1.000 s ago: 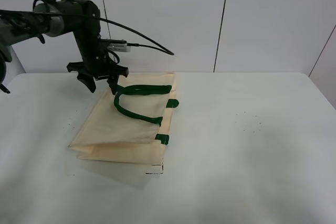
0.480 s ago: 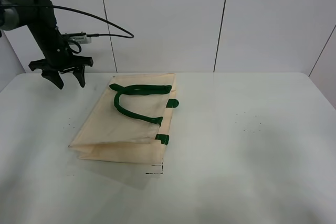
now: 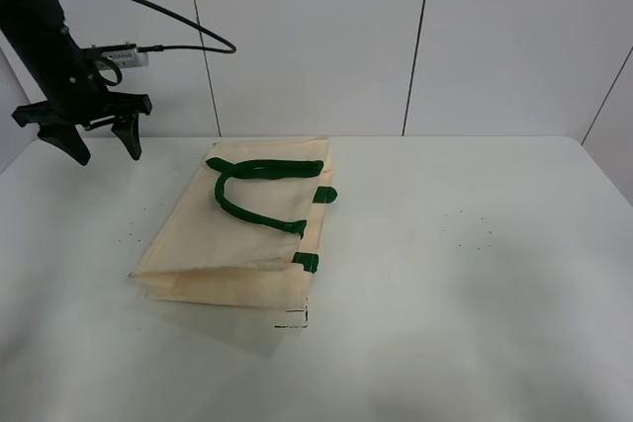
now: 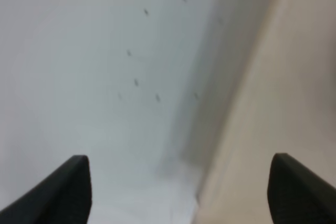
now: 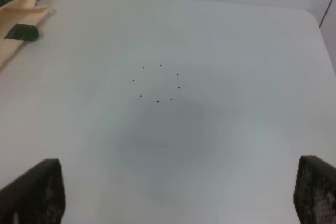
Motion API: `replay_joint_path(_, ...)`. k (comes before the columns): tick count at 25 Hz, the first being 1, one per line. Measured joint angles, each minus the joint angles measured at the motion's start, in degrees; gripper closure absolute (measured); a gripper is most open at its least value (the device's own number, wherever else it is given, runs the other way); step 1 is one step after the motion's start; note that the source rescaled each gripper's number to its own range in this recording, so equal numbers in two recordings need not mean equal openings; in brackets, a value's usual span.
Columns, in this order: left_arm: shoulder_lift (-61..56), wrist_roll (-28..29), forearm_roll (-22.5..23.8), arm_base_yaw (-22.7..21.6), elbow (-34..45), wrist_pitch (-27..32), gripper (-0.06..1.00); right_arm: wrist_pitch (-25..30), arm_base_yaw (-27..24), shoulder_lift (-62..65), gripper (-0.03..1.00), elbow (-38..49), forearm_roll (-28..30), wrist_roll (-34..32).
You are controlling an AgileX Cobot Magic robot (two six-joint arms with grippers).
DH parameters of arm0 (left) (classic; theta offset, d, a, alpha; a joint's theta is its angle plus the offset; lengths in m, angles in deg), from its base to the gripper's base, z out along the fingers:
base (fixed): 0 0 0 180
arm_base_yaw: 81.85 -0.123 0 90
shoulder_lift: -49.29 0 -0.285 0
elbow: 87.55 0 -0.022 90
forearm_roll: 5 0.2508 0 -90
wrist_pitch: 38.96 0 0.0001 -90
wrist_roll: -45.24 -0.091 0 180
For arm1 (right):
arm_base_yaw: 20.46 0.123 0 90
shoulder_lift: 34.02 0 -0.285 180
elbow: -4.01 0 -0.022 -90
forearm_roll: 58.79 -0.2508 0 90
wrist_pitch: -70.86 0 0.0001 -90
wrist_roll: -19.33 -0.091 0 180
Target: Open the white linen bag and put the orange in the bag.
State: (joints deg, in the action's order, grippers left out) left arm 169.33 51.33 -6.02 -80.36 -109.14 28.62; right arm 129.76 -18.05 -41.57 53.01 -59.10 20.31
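The white linen bag (image 3: 237, 244) lies flat on the table left of centre, its green strap handle (image 3: 259, 190) looped on top and a green tab (image 3: 306, 262) at its right edge. My left gripper (image 3: 91, 143) is open and empty, held above the table's far left, well apart from the bag. In the left wrist view the two finger tips (image 4: 71, 187) stand wide apart over bare table with the bag's edge (image 4: 283, 93) beside them. My right gripper (image 5: 173, 198) is open over bare table; the bag's corner (image 5: 18, 19) shows far off. The orange is out of view.
The white table (image 3: 475, 274) stretches to the right of the bag, with small dark specks (image 3: 473, 227) on it. A white panelled wall (image 3: 415, 37) stands behind. The left arm's black cable (image 3: 168, 17) arcs above the back left.
My left gripper has swung left and up, away from the bag. The handle still lies on the bag. The bag has not moved.
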Motion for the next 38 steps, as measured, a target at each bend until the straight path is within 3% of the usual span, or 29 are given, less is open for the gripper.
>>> replay_joint_path(8,-23.4,-2.7,0.3,2.5,17.8,0.1,0.09,0.0,0.0,0.0,-0.03,0.0,0.0,0.0)
replay_joint_path(16,-48.9,-2.7,2.4,2.5,42.5,-0.1,0.09,0.0,0.0,0.0,-0.03,0.0,0.0,0.0)
replay_joint_path(24,-76.5,-6.1,2.6,2.5,65.9,-7.9,0.09,0.0,0.0,0.0,-0.03,0.0,0.0,0.0)
replay_joint_path(30,-94.1,-7.2,1.9,2.5,70.3,-7.3,0.09,0.0,0.0,0.0,-0.03,0.0,0.0,0.0)
replay_joint_path(38,-104.7,-7.2,2.0,2.4,70.3,-7.2,0.09,0.0,0.0,0.0,-0.03,0.0,-0.1,0.0)
